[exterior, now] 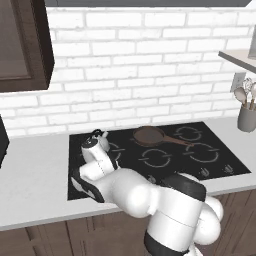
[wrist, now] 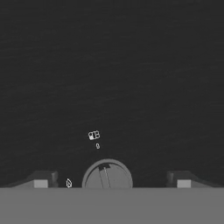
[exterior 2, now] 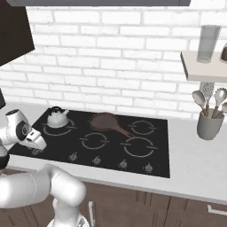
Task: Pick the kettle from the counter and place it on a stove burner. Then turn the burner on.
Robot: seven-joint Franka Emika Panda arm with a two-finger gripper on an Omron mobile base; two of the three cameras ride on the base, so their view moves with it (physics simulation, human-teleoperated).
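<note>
The small silvery kettle point(exterior: 99, 140) point(exterior 2: 57, 117) stands upright on the stove burner point(exterior 2: 67, 130), the ring outline at the back left of the black cooktop. My gripper point(wrist: 112, 181) point(exterior 2: 36, 148) hangs low over the cooktop's front left corner, well in front of the kettle. It is open: in the hand view its two dark fingertips point(wrist: 41, 180) stand wide apart on either side of a round control knob point(wrist: 107, 176) and touch nothing. The pale grey counter point(exterior: 30, 185) runs around the cooktop.
A brown frying pan point(exterior: 149, 135) point(exterior 2: 105, 121) lies on the middle rear ring, handle pointing right. A row of more knobs point(exterior 2: 96, 160) lines the cooktop's front edge. A grey utensil holder point(exterior 2: 209, 125) stands on the counter at the right, under a wall shelf point(exterior 2: 204, 64).
</note>
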